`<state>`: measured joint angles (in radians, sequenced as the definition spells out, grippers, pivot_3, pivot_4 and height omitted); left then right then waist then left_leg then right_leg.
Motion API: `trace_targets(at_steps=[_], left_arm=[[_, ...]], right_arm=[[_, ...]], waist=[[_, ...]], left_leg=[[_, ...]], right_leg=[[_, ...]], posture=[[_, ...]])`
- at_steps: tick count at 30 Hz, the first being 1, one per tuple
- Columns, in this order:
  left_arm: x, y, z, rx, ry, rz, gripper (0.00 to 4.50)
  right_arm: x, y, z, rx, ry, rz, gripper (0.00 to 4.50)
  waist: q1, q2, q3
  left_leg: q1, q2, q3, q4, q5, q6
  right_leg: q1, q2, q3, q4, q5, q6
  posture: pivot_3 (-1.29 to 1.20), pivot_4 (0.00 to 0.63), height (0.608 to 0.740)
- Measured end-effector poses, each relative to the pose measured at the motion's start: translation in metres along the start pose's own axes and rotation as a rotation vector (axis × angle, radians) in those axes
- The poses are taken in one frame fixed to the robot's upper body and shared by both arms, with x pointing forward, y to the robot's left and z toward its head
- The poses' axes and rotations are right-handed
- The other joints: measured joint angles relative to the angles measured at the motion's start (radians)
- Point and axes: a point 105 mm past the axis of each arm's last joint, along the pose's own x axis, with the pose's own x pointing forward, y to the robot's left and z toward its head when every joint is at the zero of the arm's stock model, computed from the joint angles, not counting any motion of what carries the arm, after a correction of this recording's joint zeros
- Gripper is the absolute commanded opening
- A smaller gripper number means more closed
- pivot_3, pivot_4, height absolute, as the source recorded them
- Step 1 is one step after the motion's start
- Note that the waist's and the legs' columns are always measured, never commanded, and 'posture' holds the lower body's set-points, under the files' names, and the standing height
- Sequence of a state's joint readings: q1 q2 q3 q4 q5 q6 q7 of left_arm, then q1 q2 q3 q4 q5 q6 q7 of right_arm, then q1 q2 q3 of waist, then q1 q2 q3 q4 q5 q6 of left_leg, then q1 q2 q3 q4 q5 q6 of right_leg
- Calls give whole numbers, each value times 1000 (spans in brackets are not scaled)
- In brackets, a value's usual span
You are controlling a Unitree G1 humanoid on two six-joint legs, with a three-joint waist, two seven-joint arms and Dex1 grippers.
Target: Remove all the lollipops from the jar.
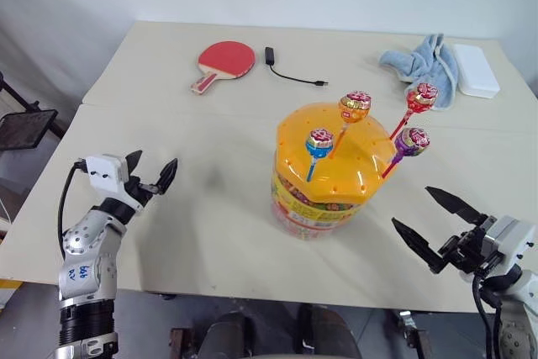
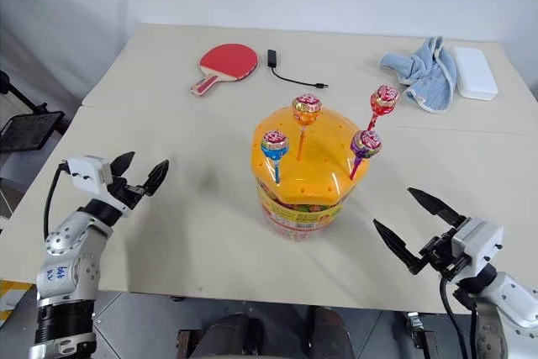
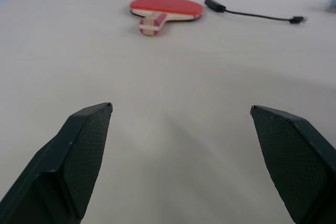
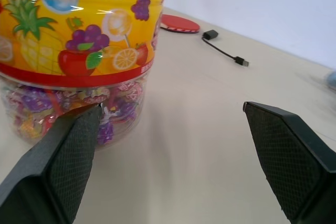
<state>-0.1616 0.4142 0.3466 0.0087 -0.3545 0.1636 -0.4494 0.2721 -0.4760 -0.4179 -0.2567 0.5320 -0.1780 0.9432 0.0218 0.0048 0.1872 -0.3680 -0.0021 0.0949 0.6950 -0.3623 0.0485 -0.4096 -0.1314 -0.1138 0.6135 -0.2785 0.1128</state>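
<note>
two open tools, left tool (image 1: 151,172), right tool (image 1: 427,218), one jar (image 1: 329,176), four lollipops (image 1: 354,107)

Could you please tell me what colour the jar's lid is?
The lid is orange, dotted with small holes; clearest in the left eye view.

lollipops (image 1: 355,107) in jar (image 1: 324,195) lid, paddle (image 1: 225,61) behind

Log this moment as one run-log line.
left gripper: open, empty, left of jar | right gripper: open, empty, right of jar | lollipops: four, all stuck in lid | jar: upright on table
</note>
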Motion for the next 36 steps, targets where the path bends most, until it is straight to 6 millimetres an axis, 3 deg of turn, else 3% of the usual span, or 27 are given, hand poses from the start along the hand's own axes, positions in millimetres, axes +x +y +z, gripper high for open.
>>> trace_targets(at_steps=[3, 7, 10, 15, 18, 21, 30, 33, 36], left_arm=[[-3, -1, 0, 43, 28, -52, 4500], [-8, -6, 17, 60, -6, -194, 4500], [-23, -23, 51, -2, -70, -457, 4500], [-46, -24, 99, -46, -48, -674, 4500], [-52, -38, 104, -77, -16, -789, 4500], [-50, -52, 105, -88, -7, -893, 4500], [-35, -77, 111, -100, -125, -957, 4500], [-36, -82, 114, -76, -138, -967, 4500], [-38, -89, 118, -50, -147, -984, 4500]], right_arm=[[1, 3, -1, 13, 2, 4, 4477], [3, 0, 3, 63, -18, -5, 4477], [2, -10, 29, 139, -63, 39, 4477], [-14, -27, 84, 125, -140, 123, 4477], [-14, -26, 95, 132, -173, 197, 4477], [-2, -34, 108, 89, -234, 237, 4477], [48, -27, 105, 203, -239, 308, 4477], [51, -26, 107, 217, -233, 320, 4477], [43, -21, 95, 233, -174, 347, 4477]], waist=[[-1, 0, 0], [-2, 0, 0], [-2, 1, 0], [1, 1, 1], [0, 1, 1], [-1, 1, 1], [-1, 1, 1], [4, 1, 1], [8, 1, 1]], left_leg=[[0, 0, 0, 0, 0, 0], [0, 0, 0, 0, 0, 0], [-1, 1, -2, 2, 0, 0], [1, 1, -3, 2, 0, 0], [2, 1, -3, 2, -1, 0], [2, 1, -3, 2, 0, 0], [-2, 0, -2, 2, 0, 0], [-2, 0, -3, 3, 0, 0], [-2, -1, -3, 3, 0, 1]], right_leg=[[0, 0, 0, 0, 0, 0], [0, -1, 0, 0, 0, 0], [0, -2, 0, 0, 0, -1], [3, -1, -2, -3, -1, -2], [3, -1, -1, -3, -1, -2], [3, -1, -1, -3, -1, -2], [1, 1, -2, 0, -1, -1], [1, 1, -3, 0, -1, -1], [2, 2, -3, -1, 0, -1]], posture=[[0, 150, 740], [0, 150, 740], [0, 150, 740], [0, 150, 740], [0, 150, 740], [0, 150, 740], [0, 150, 740], [0, 150, 740], [0, 150, 740]])
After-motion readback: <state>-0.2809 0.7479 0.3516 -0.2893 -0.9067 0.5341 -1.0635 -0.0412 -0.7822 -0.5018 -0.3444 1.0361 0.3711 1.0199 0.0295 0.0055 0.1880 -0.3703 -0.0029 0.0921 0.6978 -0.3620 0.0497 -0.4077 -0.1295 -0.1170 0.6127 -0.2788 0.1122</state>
